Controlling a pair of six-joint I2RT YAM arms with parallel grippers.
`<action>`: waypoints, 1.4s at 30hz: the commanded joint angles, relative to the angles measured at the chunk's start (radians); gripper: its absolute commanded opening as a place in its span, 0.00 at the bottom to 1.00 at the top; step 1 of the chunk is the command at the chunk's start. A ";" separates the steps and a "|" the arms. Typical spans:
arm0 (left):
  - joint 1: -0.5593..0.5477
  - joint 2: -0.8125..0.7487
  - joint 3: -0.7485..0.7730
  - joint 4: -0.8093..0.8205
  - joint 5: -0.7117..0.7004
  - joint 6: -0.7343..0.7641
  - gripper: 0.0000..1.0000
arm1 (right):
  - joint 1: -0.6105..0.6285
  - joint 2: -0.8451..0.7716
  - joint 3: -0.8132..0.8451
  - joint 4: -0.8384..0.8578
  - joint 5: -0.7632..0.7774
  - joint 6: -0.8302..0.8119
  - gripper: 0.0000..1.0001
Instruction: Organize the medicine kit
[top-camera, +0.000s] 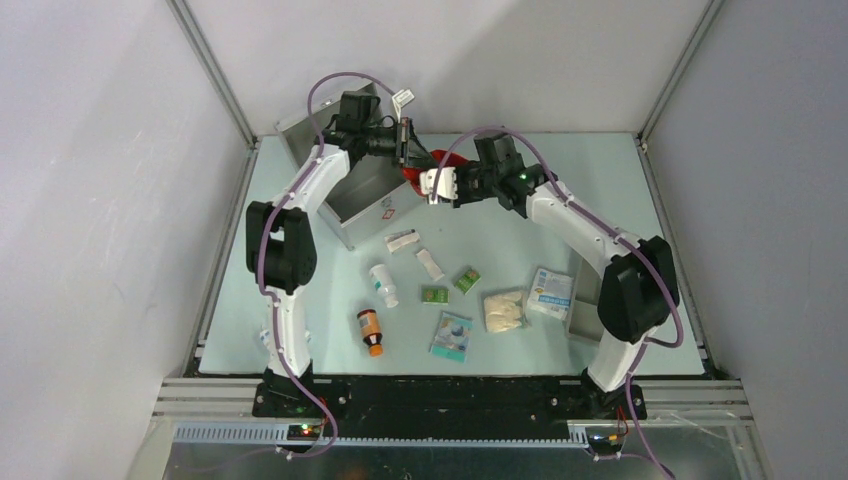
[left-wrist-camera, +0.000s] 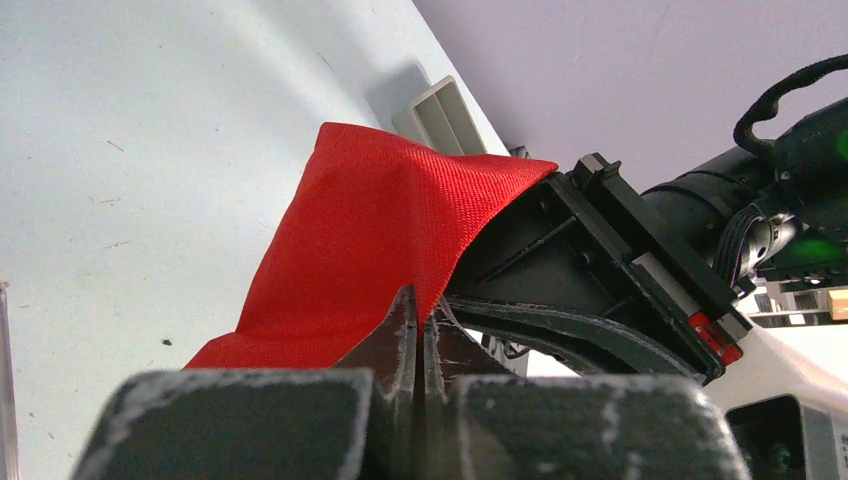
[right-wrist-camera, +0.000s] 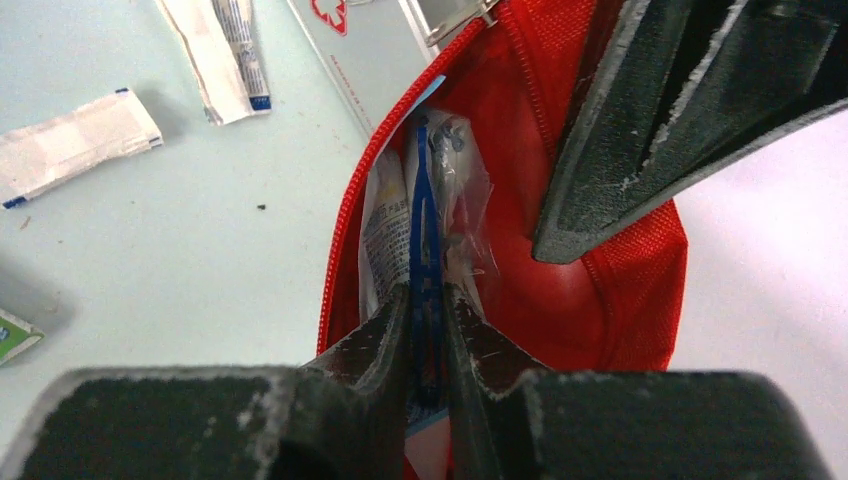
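The silver medicine kit (top-camera: 365, 195) stands open at the back left of the table; its front with a red mark shows in the right wrist view (right-wrist-camera: 360, 50). My left gripper (top-camera: 405, 140) is shut on the edge of a red pouch (top-camera: 425, 168) and holds it up off the table (left-wrist-camera: 370, 240). My right gripper (top-camera: 437, 187) is slightly open around a blue-and-white plastic packet (right-wrist-camera: 425, 230) that sits in the open mouth of the red pouch (right-wrist-camera: 590, 290). The two grippers are close together beside the case.
Loose on the table are three plaster strips (top-camera: 403, 240) (top-camera: 430, 264), a white bottle (top-camera: 383, 285), an orange bottle (top-camera: 371, 331), two small green packets (top-camera: 434, 295) (top-camera: 467, 280), a teal packet (top-camera: 451, 336), a cotton bag (top-camera: 504, 310), a gauze pack (top-camera: 551, 293) and a grey tray (top-camera: 583, 300).
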 joint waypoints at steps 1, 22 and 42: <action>-0.003 -0.027 0.031 0.038 0.027 -0.007 0.00 | 0.010 0.031 0.094 -0.142 0.077 -0.047 0.20; 0.004 -0.005 0.035 0.058 0.017 -0.048 0.00 | -0.002 -0.075 0.257 -0.319 0.000 0.229 0.65; 0.007 -0.035 0.022 0.065 0.094 -0.025 0.01 | -0.264 -0.033 0.279 -0.464 -0.392 0.348 0.75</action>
